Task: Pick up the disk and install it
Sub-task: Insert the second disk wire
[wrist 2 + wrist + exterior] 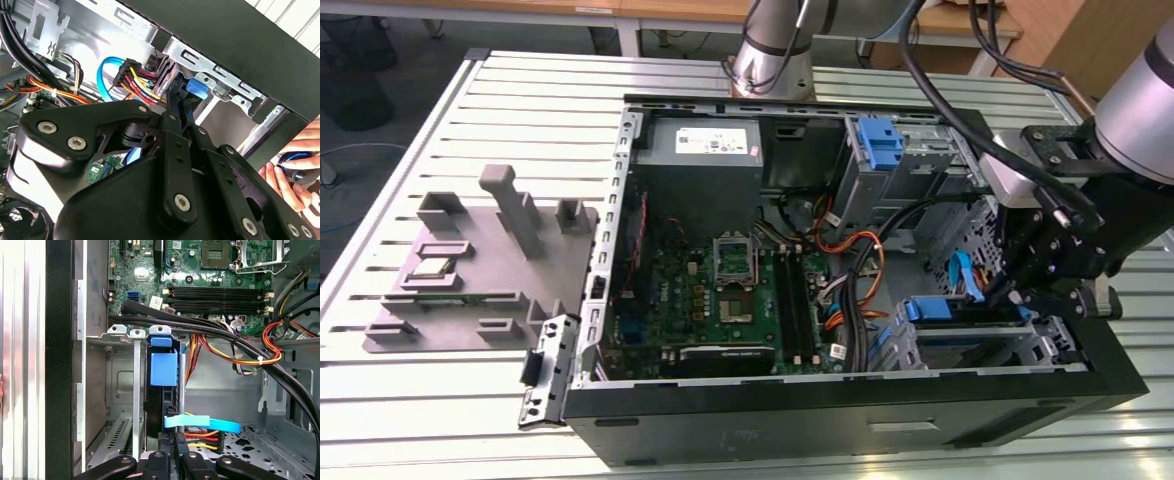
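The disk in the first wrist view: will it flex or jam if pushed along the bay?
Probably rigid: the disk stands on edge in the bay as a flat slab, so it should not flex. Its blue plastic rail may bind if pushed askew against the metal bay wall. The blue cable beside it looks floppy and could snag.

The computer case (854,420) lies open on the surface (427,420), with the fixture tray (467,300) at the exterior view's left of it and the disk (967,325) inside the case's exterior-view right end.
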Tool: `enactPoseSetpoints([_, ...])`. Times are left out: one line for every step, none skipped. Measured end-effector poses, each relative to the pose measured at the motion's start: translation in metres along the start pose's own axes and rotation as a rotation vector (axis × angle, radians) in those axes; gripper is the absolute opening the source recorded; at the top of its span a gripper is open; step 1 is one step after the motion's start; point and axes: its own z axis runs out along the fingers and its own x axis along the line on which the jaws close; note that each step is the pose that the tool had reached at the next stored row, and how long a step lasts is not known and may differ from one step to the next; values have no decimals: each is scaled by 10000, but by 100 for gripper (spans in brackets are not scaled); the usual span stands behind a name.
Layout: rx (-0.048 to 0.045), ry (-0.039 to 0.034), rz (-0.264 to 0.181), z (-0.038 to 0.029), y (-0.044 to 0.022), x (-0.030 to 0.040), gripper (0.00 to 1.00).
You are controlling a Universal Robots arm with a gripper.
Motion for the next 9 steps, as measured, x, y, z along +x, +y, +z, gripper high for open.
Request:
enactPoseSetpoints([0, -1, 0, 1, 0, 0, 16])
enactPoseSetpoints([0, -2, 0, 1, 0, 0, 16])
enactPoseSetpoints([0, -2, 0, 1, 0, 0, 16])
enactPoseSetpoints([0, -2, 0, 1, 0, 0, 16])
enactPoseSetpoints([0, -2, 0, 1, 0, 0, 16])
enactPoseSetpoints([-1, -5, 0, 2, 0, 0, 16])
enactPoseSetpoints([-1, -6, 1, 4, 1, 0, 18])
enactPoseSetpoints([0, -6, 0, 4, 0, 0, 24])
enactPoseSetpoints([0, -5, 0, 3, 0, 0, 24])
